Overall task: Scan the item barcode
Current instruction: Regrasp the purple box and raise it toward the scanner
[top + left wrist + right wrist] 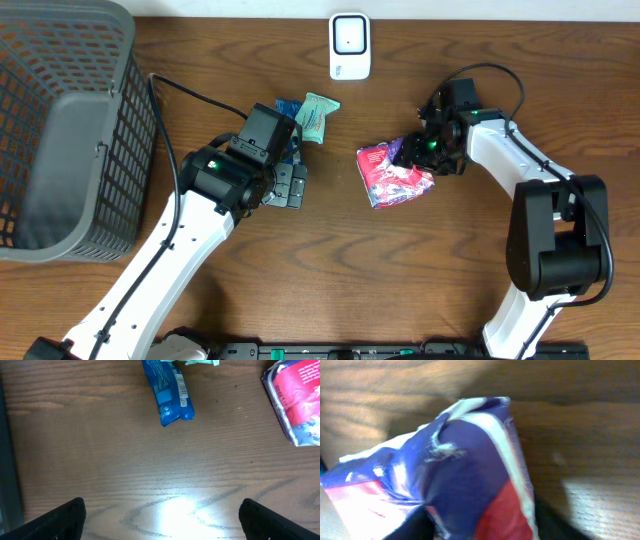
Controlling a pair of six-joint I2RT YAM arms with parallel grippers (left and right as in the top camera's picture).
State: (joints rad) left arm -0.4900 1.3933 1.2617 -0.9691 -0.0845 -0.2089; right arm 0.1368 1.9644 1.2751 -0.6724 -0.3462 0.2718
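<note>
From above, my right claw [418, 155] sits at the right edge of the red packet [390, 172], mid-table, near side of the white scanner [350, 46]. My left claw [288, 186] hovers to its left.

Left wrist: my fingers [60, 520] stand wide apart with nothing between them. A blue pack [170, 395] lies far.

Right wrist: the packet's crumpled corner lies between my dark fingers [407, 530]. I cannot tell whether I grip it.
</note>
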